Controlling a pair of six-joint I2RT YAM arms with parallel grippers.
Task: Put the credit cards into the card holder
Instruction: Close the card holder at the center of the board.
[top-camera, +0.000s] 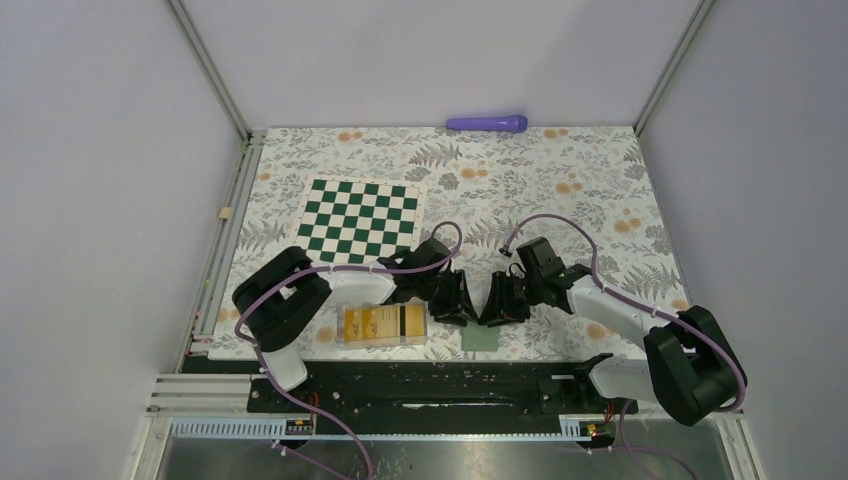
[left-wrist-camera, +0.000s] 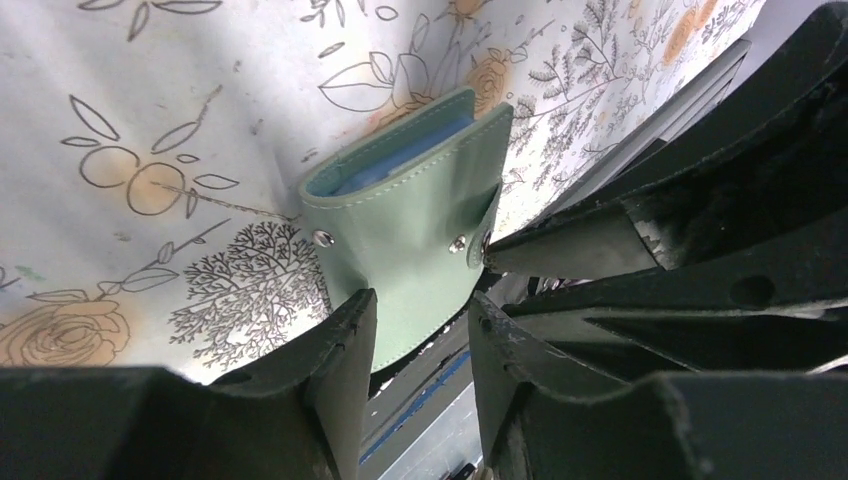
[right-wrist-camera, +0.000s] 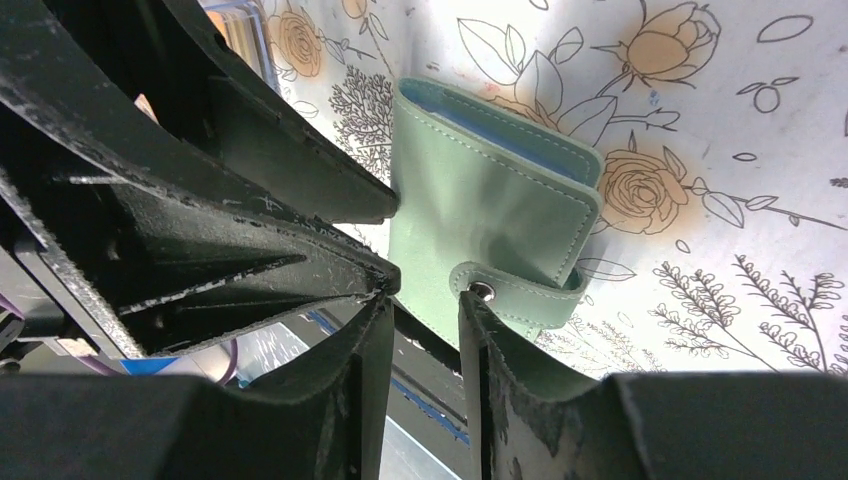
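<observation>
Right, jaws apart on both: left gripper (left-wrist-camera: 420, 305) straddles the card holder (left-wrist-camera: 400, 215) corner, right gripper (right-wrist-camera: 425, 290) by its strap (right-wrist-camera: 505, 297) (seemingly unsnapped); uneven tugging could slide it off the worktop (top-camera: 560, 210).

The left pincer (left-wrist-camera: 422, 302) stands parted over the green card holder (left-wrist-camera: 405, 215) lying on floral cloth (left-wrist-camera: 150, 80)
</observation>
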